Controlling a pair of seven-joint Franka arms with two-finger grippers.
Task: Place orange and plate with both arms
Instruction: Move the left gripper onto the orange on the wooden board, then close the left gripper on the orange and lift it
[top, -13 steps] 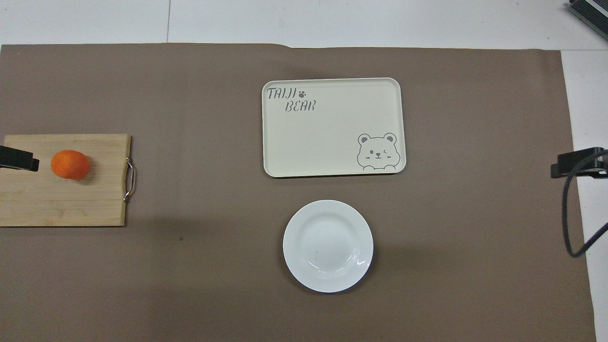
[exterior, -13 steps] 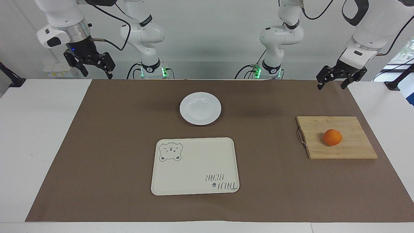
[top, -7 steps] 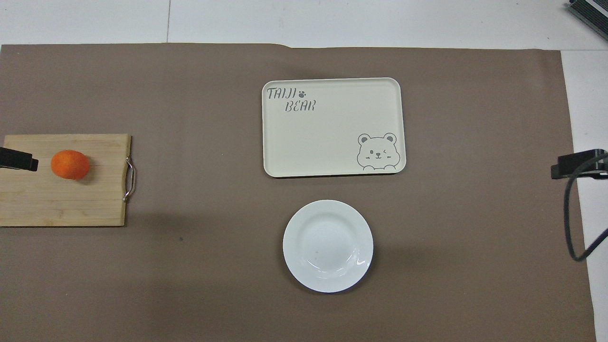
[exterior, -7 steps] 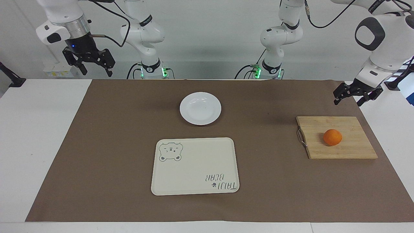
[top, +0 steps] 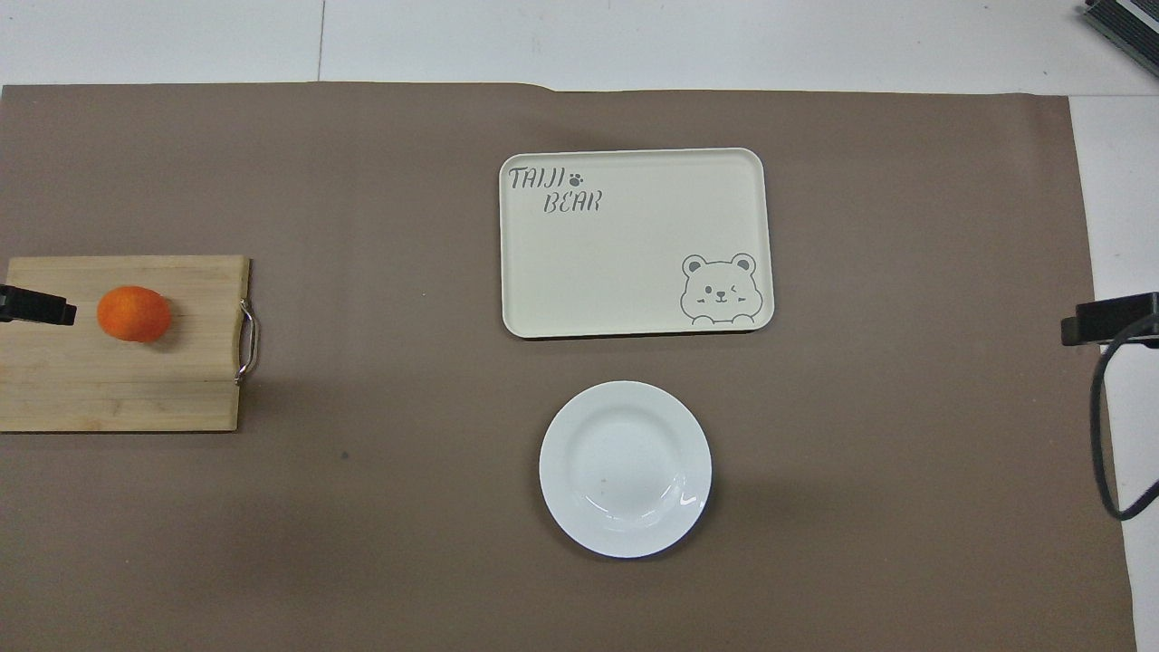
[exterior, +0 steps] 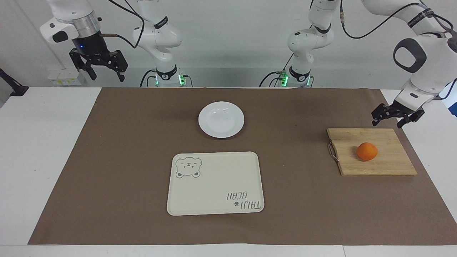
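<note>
The orange (exterior: 367, 151) lies on a wooden cutting board (exterior: 387, 165) toward the left arm's end of the table; it also shows in the overhead view (top: 134, 313). The white plate (exterior: 221, 119) sits empty mid-table, nearer to the robots than the cream tray, and shows in the overhead view (top: 625, 468). My left gripper (exterior: 386, 123) is open and empty, in the air over the board's outer edge; its tip (top: 36, 305) shows beside the orange. My right gripper (exterior: 107, 76) is open and empty, held high over the right arm's end of the table.
A cream rectangular tray with a bear print (exterior: 215, 184) lies empty, farther from the robots than the plate. The cutting board (top: 118, 389) has a metal handle on its inner end. A brown mat (exterior: 125, 160) covers most of the table.
My left gripper has come down and outward to well above the cutting board's outer edge. My right gripper has stayed high and only shifted slightly. The orange, plate and tray have not moved.
</note>
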